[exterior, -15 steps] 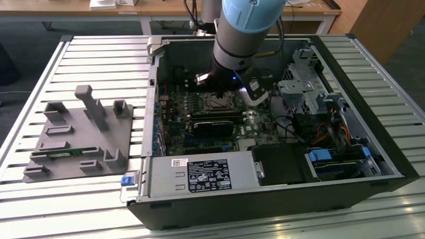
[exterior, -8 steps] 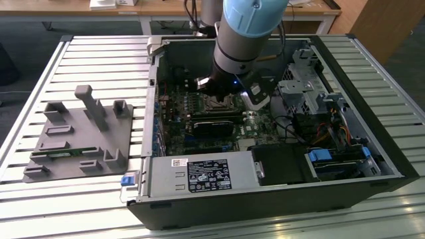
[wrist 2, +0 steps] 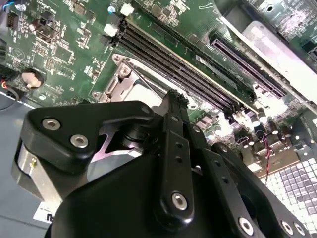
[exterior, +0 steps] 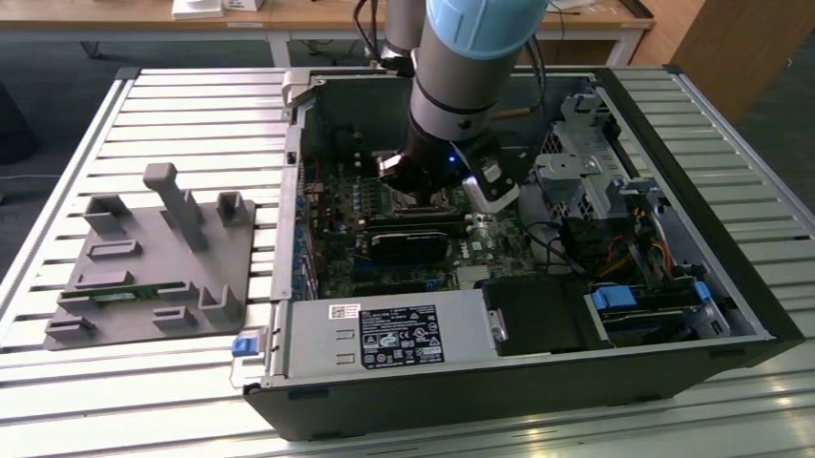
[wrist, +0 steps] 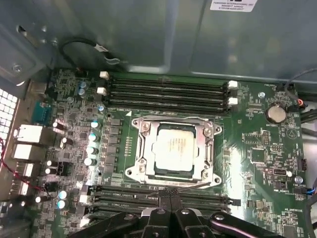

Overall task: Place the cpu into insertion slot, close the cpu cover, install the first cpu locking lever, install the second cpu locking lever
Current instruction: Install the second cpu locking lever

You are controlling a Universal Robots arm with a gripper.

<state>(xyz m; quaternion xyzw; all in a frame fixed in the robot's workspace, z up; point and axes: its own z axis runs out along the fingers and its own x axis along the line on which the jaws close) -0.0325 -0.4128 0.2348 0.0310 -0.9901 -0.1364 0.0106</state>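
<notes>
The exterior view looks down from high and well back onto the open computer case (exterior: 510, 239). The first wrist view faces the green circuit board (wrist: 267, 163) squarely from nearby — the second skims it obliquely, closer still. Both wrist views share the long black memory slots (wrist: 166, 94) beside the cpu cover (wrist: 173, 151).

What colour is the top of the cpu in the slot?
Pale silvery-grey, with faint print. The cpu shows best in the first wrist view, framed by the silver cover.

cpu (wrist: 174, 147) in insertion slot (wrist: 148, 171), under cpu cover (wrist: 206, 148); memory slots (wrist: 166, 94) beside.
</notes>
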